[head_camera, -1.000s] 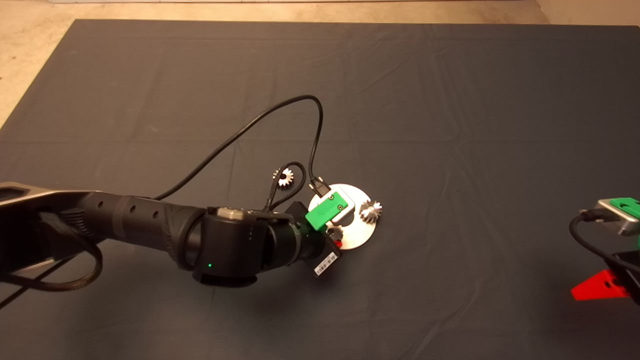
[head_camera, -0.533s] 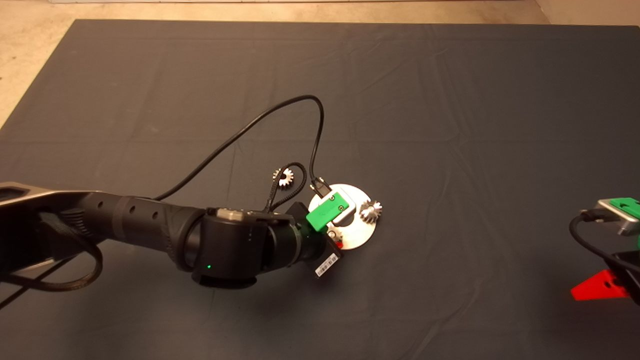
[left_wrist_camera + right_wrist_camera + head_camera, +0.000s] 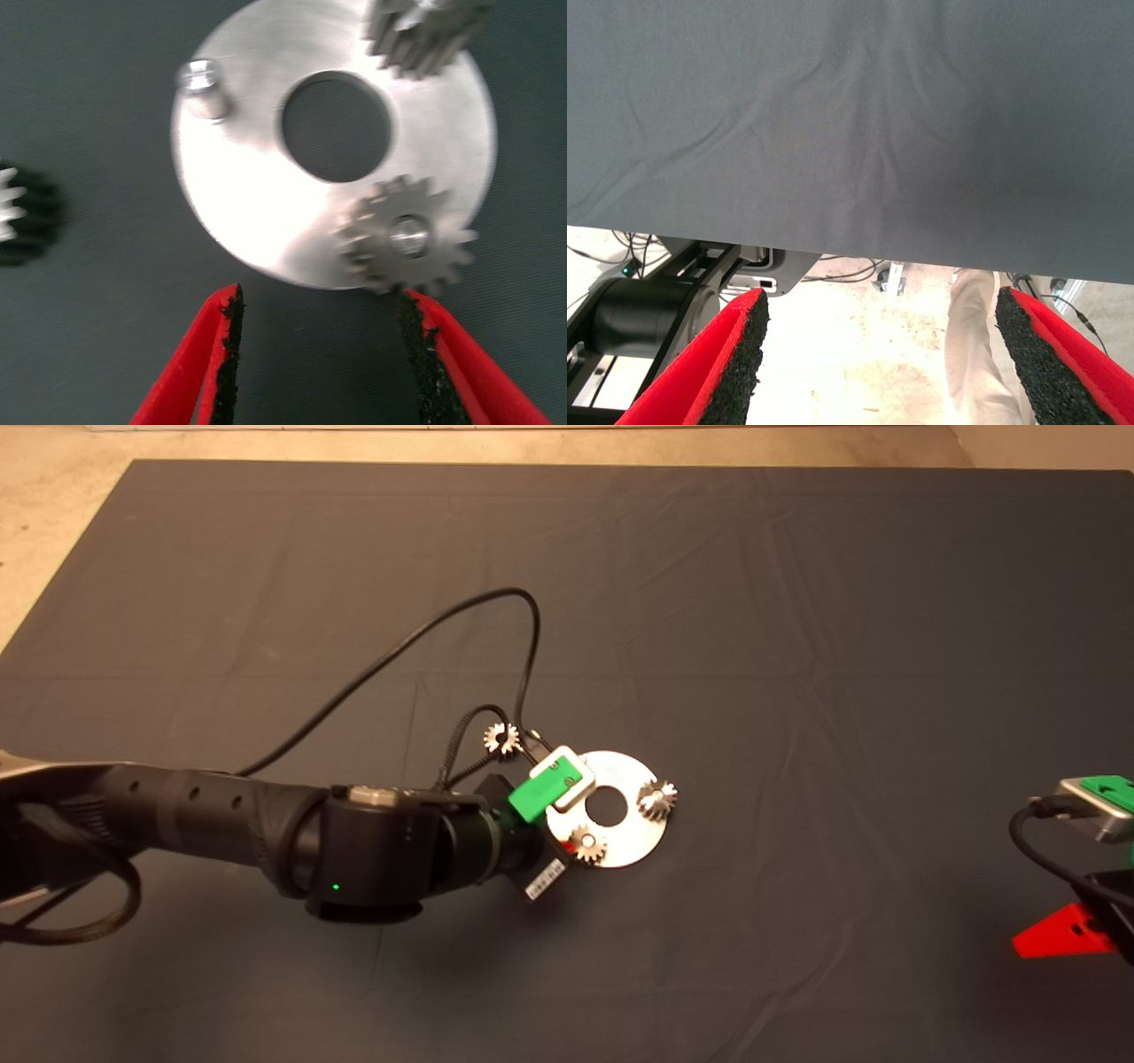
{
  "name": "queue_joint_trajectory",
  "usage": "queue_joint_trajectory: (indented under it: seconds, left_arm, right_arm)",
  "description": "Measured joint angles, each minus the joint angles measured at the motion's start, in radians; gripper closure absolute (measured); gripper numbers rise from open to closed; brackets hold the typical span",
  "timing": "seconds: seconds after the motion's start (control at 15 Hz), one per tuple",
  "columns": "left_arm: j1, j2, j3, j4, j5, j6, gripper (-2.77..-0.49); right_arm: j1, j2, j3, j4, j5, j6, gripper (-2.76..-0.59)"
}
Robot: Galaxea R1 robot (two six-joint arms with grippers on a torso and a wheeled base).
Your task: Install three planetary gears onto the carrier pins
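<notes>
Two planetary gears seated on the disc, third loose on the creased dark mat.
Left gripper spread, empty, beside the disc's edge; one carrier pin bare. Right gripper spread, parked at the mat's edge over pale floor.

Dark grey mat, faintly creased, edged by pale beige floor. Shiny silver disc with silvery toothed gears and a silver pin. Left gripper: red fingers, black pads, green body on a black arm. Right gripper likewise red and black
</notes>
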Motion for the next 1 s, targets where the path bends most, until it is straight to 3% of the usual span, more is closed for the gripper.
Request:
queue_joint_trajectory:
  seconds: [0.13, 0.33, 0.6, 0.73, 0.87, 1.0]
  left_arm:
    - [-0.027, -0.042, 0.000, 0.002, 0.005, 0.001, -1.17]
    - [-0.042, -0.094, 0.000, 0.003, 0.011, 0.007, -1.31]
    - [-0.046, -0.096, -0.046, 0.003, 0.006, 0.009, -1.46]
    - [-0.050, -0.092, -0.112, 0.003, -0.010, 0.021, -1.46]
    - [-0.050, -0.087, -0.175, 0.003, -0.045, 0.039, -1.46]
    - [-0.066, -0.078, -0.217, 0.002, -0.054, 0.050, -1.53]
  right_arm:
    - [0.000, 0.000, 0.000, 0.000, 0.001, 0.000, -1.89]
    - [0.000, 0.000, 0.000, 0.000, 0.000, 0.000, -1.89]
    - [0.000, 0.001, 0.000, 0.007, 0.001, 0.000, -1.89]
    - [0.000, -0.001, 0.001, 0.010, 0.000, 0.000, -1.89]
    - [0.000, 0.000, 0.001, 0.011, 0.001, 0.000, -1.89]
    - [0.000, 0.000, 0.001, 0.013, 0.000, 0.000, -1.89]
